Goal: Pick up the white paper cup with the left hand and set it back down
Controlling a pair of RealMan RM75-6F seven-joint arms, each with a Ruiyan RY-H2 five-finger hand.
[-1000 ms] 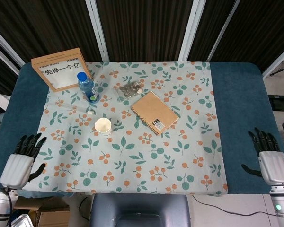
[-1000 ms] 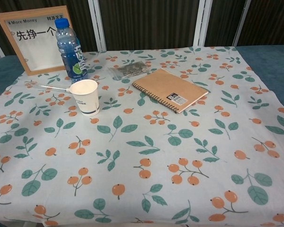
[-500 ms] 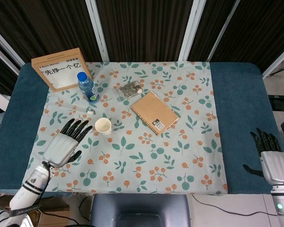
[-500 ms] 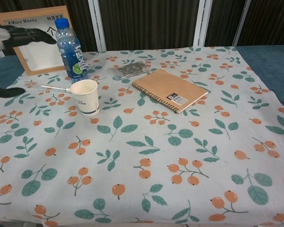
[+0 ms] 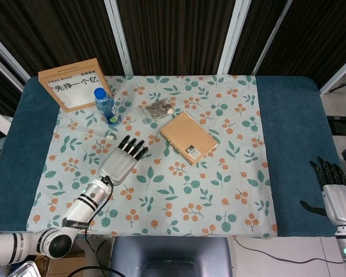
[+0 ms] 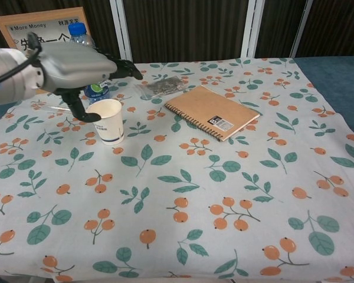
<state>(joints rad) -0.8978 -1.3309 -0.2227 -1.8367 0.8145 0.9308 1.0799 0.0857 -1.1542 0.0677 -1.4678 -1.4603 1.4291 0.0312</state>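
Note:
The white paper cup [image 6: 108,122] stands upright on the floral cloth, left of centre in the chest view. My left hand [image 6: 82,66] hovers just above and behind it, fingers spread, thumb hanging down beside the rim, holding nothing. In the head view my left hand [image 5: 120,161] covers the cup, so the cup is hidden there. My right hand [image 5: 333,193] rests open on the blue table edge at the far right, away from everything.
A blue-capped water bottle [image 5: 106,107] stands just behind the left hand, with a wooden framed sign [image 5: 72,84] further back. A bag of small items [image 5: 157,109] and a brown spiral notebook [image 5: 188,137] lie right of the cup. A thin white stick [image 6: 64,109] lies left of the cup.
My left arm has swung from the table's left edge inward and forward, and the hand is now over the cup. The right hand stayed almost where it was.

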